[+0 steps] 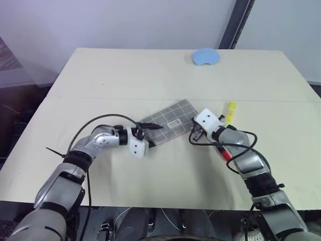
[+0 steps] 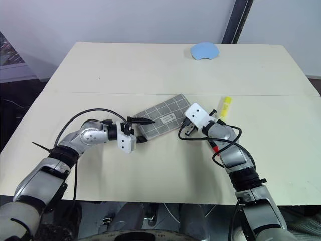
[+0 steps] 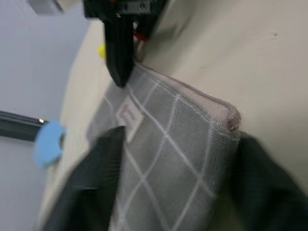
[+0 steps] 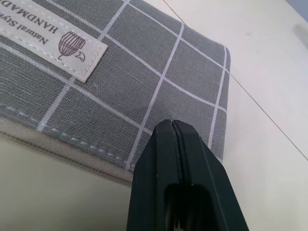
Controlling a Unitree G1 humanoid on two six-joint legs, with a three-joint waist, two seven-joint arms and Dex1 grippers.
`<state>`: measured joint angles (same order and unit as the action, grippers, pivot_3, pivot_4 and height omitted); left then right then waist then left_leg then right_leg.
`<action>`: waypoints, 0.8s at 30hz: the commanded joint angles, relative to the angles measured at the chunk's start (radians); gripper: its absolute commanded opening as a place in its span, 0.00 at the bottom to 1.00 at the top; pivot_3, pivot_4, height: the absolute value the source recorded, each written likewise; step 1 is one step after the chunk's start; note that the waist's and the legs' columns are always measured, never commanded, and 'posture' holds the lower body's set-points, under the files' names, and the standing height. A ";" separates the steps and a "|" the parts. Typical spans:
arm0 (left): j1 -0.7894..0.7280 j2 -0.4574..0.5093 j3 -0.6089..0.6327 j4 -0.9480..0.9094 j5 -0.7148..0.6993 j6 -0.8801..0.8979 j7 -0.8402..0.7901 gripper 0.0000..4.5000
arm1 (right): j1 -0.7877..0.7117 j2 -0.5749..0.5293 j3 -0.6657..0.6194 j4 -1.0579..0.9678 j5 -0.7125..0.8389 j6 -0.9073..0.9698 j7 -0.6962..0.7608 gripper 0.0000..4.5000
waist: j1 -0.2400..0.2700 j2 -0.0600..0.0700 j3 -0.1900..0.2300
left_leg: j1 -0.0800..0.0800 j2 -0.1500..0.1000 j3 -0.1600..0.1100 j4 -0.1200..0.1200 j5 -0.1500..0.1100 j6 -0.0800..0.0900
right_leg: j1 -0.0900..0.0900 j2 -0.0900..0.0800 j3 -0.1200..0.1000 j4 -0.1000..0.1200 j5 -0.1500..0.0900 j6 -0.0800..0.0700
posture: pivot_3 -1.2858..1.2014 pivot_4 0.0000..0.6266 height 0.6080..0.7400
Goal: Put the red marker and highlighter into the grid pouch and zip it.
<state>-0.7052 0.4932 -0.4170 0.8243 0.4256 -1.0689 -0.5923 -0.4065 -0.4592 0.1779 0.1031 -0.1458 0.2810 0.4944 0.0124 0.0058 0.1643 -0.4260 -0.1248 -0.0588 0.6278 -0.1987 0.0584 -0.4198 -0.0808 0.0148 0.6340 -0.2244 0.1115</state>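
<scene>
Grid pouch (image 1: 171,122) corner between left claw (image 3: 173,159) fingers, apparently unclamped

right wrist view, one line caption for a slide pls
Shut right gripper pressing on a corner of the grid pouch.

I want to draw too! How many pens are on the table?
2: the highlighter lies beyond the right arm, and the red marker is partly hidden beside that forearm. More could be hidden.

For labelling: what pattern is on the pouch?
Grey with thin white grid lines, clearest in the right wrist view.
</scene>
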 commanded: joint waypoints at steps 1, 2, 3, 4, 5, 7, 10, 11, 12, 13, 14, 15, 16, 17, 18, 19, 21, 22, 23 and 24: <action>0.016 0.003 -0.020 0.017 -0.006 0.035 -0.027 0.25 | -0.003 0.001 -0.021 -0.047 0.008 0.010 -0.001 0.00 | 0.001 0.001 -0.001 | 0.000 0.000 0.000 0.000 0.000 0.000 | 0.000 0.000 0.000 0.000 0.000 0.000 | 0.52 0.24 1.00; 0.017 0.003 -0.019 0.016 -0.012 0.037 -0.030 0.15 | -0.002 0.002 -0.023 -0.050 0.010 0.010 -0.001 0.00 | 0.000 0.002 -0.001 | 0.000 0.000 0.000 0.000 0.000 0.000 | 0.000 0.000 0.000 0.000 0.000 0.000 | 0.52 0.24 1.00; 0.018 0.003 -0.019 0.015 -0.020 0.037 -0.032 0.03 | -0.001 0.003 -0.026 -0.054 0.013 0.011 -0.003 0.00 | 0.000 0.003 -0.002 | 0.000 0.000 0.000 0.000 0.000 0.000 | 0.000 0.000 0.000 0.000 0.000 0.000 | 0.52 0.24 1.00; 0.019 -0.001 -0.015 0.015 -0.038 0.039 -0.040 0.01 | 0.000 0.004 -0.027 -0.058 0.015 0.012 -0.004 0.00 | 0.000 0.004 -0.003 | 0.001 0.000 0.000 0.000 0.000 0.000 | 0.000 0.000 0.000 0.000 0.000 0.000 | 0.52 0.24 1.00; 0.019 -0.003 -0.012 0.014 -0.050 0.041 -0.044 0.01 | 0.002 0.004 -0.028 -0.062 0.018 0.012 -0.004 0.00 | -0.001 0.004 -0.003 | 0.001 0.000 0.000 0.000 0.000 0.000 | 0.000 0.000 0.000 0.000 0.000 0.000 | 0.52 0.24 1.00; 0.021 -0.002 -0.013 0.009 -0.065 0.040 -0.055 0.01 | 0.010 0.013 -0.047 -0.085 0.057 0.011 0.011 0.00 | 0.000 0.004 -0.003 | 0.001 0.000 0.000 0.000 0.000 0.000 | 0.000 0.000 0.000 0.000 0.000 0.000 | 0.52 0.24 1.00; 0.024 0.000 -0.006 0.002 -0.087 0.046 -0.064 0.00 | 0.010 0.031 -0.086 -0.123 0.112 0.028 0.014 0.20 | 0.000 0.004 -0.003 | 0.000 0.000 0.000 -0.001 0.000 0.000 | 0.000 0.000 0.000 0.000 0.000 0.001 | 0.52 0.24 1.00; 0.025 0.002 -0.005 -0.001 -0.093 0.046 -0.068 0.00 | 0.010 0.034 -0.094 -0.133 0.121 0.032 0.010 0.29 | -0.001 0.004 -0.003 | 0.000 0.000 0.000 -0.001 0.000 0.000 | 0.000 0.000 0.001 0.000 0.000 0.001 | 0.52 0.24 1.00; 0.026 0.000 0.010 -0.002 -0.118 0.061 -0.071 0.00 | 0.003 0.054 -0.138 -0.159 0.164 0.054 -0.006 0.42 | 0.000 0.004 -0.003 | 0.000 0.000 0.000 -0.001 0.000 0.000 | 0.000 0.000 0.001 0.000 0.000 0.001 | 0.52 0.24 1.00; 0.026 0.005 0.020 0.001 -0.126 0.067 -0.067 0.00 | 0.003 0.058 -0.177 -0.188 0.197 0.080 -0.014 0.53 | -0.001 0.004 -0.003 | 0.000 0.000 0.000 -0.001 0.000 0.000 | 0.000 0.000 0.001 0.000 0.000 0.001 | 0.52 0.24 1.00; 0.025 0.012 0.029 0.001 -0.125 0.070 -0.056 0.00 | 0.006 0.058 -0.210 -0.218 0.225 0.113 -0.016 0.64 | 0.000 0.004 -0.003 | 0.000 0.000 0.000 -0.001 0.000 0.000 | -0.001 0.000 0.001 0.000 0.000 0.001 | 0.52 0.24 1.00; 0.025 0.017 0.037 0.001 -0.123 0.070 -0.045 0.00 | 0.013 0.053 -0.234 -0.248 0.249 0.152 -0.011 0.77 | 0.001 0.004 -0.003 | 0.000 0.000 0.000 -0.001 0.000 0.000 | -0.001 0.000 0.001 0.000 0.000 0.001 | 0.52 0.24 1.00; 0.026 0.024 0.039 0.000 -0.123 0.065 -0.043 0.00 | 0.031 0.031 -0.232 -0.279 0.258 0.193 0.011 0.88 | 0.001 0.004 -0.003 | 0.000 0.000 -0.001 -0.001 0.000 0.000 | -0.001 0.000 0.001 0.000 0.000 0.001 | 0.52 0.24 1.00; 0.028 0.030 0.039 -0.001 -0.120 0.063 -0.041 0.00 | 0.048 0.010 -0.227 -0.309 0.264 0.229 0.031 0.99 | 0.001 0.004 -0.003 | 0.000 0.000 -0.001 -0.001 0.000 0.000 | -0.001 0.000 0.001 0.000 0.000 0.001 | 0.52 0.24 1.00; 0.029 0.036 0.040 -0.004 -0.110 0.062 -0.031 0.00 | 0.065 -0.009 -0.227 -0.338 0.277 0.265 0.046 1.00 | 0.000 0.003 -0.003 | 0.000 0.000 -0.001 -0.002 0.000 0.000 | -0.001 0.000 0.001 0.000 0.000 0.001 | 0.52 0.24 1.00; 0.029 0.039 0.040 -0.004 -0.105 0.061 -0.024 0.00 | 0.077 -0.027 -0.224 -0.360 0.283 0.289 0.058 1.00 | 0.000 0.003 -0.003 | 0.000 0.001 -0.001 -0.002 0.000 0.000 | -0.001 0.000 0.001 0.000 0.000 0.000 | 0.52 0.24 1.00; 0.029 0.045 0.040 0.002 -0.097 0.063 -0.013 0.00 | 0.098 -0.071 -0.194 -0.382 0.260 0.302 0.074 1.00 | -0.002 0.003 -0.003 | 0.000 0.001 -0.001 -0.002 0.000 0.000 | -0.002 0.000 0.001 0.000 0.000 0.000 | 0.52 0.24 1.00; 0.031 0.044 0.042 0.006 -0.101 0.067 -0.010 0.00 | 0.100 -0.081 -0.180 -0.377 0.249 0.305 0.072 1.00 | -0.003 0.003 -0.003 | 0.000 0.001 -0.001 -0.003 0.000 0.000 | -0.002 0.000 0.001 0.000 0.000 0.000 | 0.52 0.24 1.00; 0.033 0.041 0.046 0.009 -0.109 0.075 -0.007 0.00 | 0.100 -0.086 -0.172 -0.369 0.244 0.314 0.066 1.00 | -0.004 0.003 -0.003 | 0.000 0.001 -0.001 -0.003 0.000 0.000 | -0.002 0.000 0.001 0.000 0.000 0.000 | 0.52 0.24 1.00; 0.034 0.037 0.049 0.009 -0.114 0.081 -0.006 0.00 | 0.100 -0.088 -0.164 -0.362 0.243 0.326 0.063 1.00 | -0.003 0.003 -0.003 | 0.000 0.001 -0.001 -0.003 0.000 0.000 | -0.003 0.000 0.001 0.000 -0.001 -0.002 | 0.52 0.24 1.00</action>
<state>-0.6820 0.5231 -0.3757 0.8140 0.3070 -1.0086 -0.6041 -0.2919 -0.5364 0.0076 -0.2304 0.1037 0.6006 0.5597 0.0089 0.0092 0.1611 -0.4259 -0.1237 -0.0594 0.6251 -0.1988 0.0583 -0.4227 -0.0813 0.0154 0.6337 -0.2259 0.1091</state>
